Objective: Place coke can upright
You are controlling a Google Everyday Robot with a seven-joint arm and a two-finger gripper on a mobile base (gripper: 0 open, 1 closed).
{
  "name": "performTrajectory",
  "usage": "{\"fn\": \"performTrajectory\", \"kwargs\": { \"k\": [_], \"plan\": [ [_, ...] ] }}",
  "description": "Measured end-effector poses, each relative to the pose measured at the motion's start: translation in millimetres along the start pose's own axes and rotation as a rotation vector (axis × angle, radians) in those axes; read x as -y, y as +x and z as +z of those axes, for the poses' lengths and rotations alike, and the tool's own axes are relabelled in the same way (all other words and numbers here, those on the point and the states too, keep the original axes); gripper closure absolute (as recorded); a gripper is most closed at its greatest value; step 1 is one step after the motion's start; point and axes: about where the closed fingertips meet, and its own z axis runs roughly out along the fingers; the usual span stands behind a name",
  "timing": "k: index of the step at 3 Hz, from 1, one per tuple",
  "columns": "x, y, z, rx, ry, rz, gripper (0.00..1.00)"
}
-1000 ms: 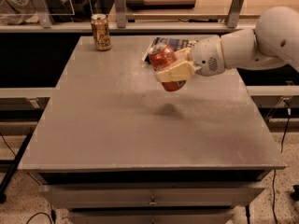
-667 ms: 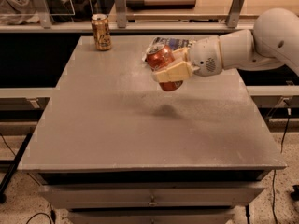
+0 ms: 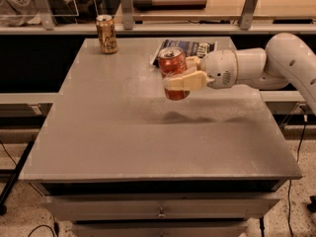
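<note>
The coke can, red with a silver top, is nearly upright in my gripper, held in the air above the middle of the grey table. Its shadow lies on the table below it. The cream fingers are shut around the can's body, one across its front. The white arm reaches in from the right.
A gold-brown can stands upright at the table's back left. A blue and white bag lies at the back, behind the held can. A shelf rail with posts runs behind the table.
The can has turned from tilted to nearly upright in the gripper, staying at about the same spot above the table.
</note>
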Motion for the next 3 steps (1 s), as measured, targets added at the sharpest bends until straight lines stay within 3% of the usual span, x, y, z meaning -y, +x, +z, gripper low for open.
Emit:
{"fn": "performTrajectory", "kwargs": {
  "k": [1, 3],
  "plan": [
    [-4.1, 2.8, 1.3, 0.074, -0.065, -0.028, 1.0],
    [-10.7, 11.6, 3.4, 0.083, -0.045, -0.151, 1.0]
  ]
}}
